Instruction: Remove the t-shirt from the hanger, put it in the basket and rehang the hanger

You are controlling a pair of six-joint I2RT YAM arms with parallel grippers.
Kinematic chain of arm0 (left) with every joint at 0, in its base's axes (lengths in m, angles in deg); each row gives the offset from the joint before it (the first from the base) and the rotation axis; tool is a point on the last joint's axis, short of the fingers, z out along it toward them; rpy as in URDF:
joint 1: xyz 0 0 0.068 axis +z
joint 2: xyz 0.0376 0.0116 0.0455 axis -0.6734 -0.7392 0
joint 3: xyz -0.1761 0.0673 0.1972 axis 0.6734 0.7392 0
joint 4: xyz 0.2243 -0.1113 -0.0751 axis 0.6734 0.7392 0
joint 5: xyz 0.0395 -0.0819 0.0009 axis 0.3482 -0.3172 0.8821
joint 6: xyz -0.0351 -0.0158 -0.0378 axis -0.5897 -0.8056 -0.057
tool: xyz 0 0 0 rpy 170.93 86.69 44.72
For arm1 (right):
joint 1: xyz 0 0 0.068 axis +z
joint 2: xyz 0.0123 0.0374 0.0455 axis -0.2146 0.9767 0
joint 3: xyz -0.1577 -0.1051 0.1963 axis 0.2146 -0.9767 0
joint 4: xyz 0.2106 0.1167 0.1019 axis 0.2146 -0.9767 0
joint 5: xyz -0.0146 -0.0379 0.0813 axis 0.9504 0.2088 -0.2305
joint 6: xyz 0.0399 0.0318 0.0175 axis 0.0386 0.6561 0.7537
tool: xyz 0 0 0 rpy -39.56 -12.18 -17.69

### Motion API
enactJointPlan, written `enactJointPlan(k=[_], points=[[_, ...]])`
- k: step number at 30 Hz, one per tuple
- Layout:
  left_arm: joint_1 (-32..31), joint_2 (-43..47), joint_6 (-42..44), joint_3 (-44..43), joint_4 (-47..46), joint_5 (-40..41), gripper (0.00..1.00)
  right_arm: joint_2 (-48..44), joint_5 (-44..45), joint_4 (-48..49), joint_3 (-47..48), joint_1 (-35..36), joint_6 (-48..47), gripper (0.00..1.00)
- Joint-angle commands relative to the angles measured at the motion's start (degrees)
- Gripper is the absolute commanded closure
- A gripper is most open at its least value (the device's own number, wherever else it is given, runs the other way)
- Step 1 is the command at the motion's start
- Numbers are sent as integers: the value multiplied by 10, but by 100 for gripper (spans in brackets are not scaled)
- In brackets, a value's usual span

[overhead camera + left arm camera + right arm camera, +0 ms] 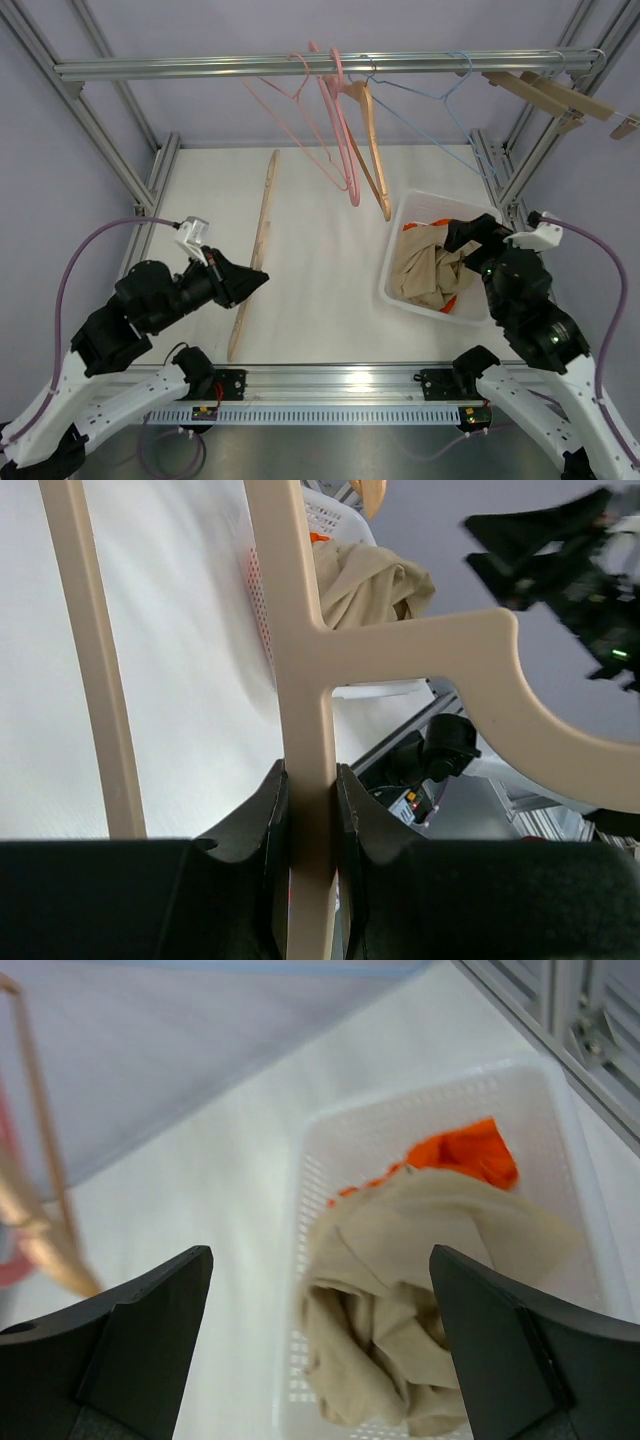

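Note:
A bare beige wooden hanger (pixel 262 215) is held up above the white table, left of centre. My left gripper (pixel 258 281) is shut on its middle; in the left wrist view the jaws (pixel 310 810) press both sides of the hanger's stem (pixel 298 660), and its hook curves off to the right. The beige t-shirt (pixel 425 275) lies crumpled in a white basket (pixel 440 197) at the right, off the hanger. My right gripper (pixel 467 236) hangs open and empty above the basket; in the right wrist view (pixel 318 1260) the t-shirt (pixel 430 1290) shows between its fingers.
An orange cloth (pixel 460 1150) lies under the t-shirt in the basket (pixel 420 1095). On the rail (pixel 200 68) across the back hang pink hangers (pixel 335 120), a wooden one (pixel 372 150), a blue wire one (pixel 440 95) and wooden clip hangers (pixel 555 95).

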Motion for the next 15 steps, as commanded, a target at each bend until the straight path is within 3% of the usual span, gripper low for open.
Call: enactJointPlan(k=[1,4,7,8,10,15], points=[[0,-37,23,-17,-78,40,100,-28,-89,-57,56,-3,-40,1],[43,-63,26,-43,-72,51,100,-33,-154,-73,78,-2,-49,1],[119,-103,22,-62,-76,-44,100,-55,-198,-60,79,-3,-52,1],[181,-113,19,-66,-80,-106,100,-58,-207,-58,79,-3,-54,0],[270,-134,3,-69,-87,-156,100,-61,-208,-58,79,-2,-60,1],[455,-211,-24,-101,-126,-310,100,-60,-251,-42,57,-3,-60,1]])
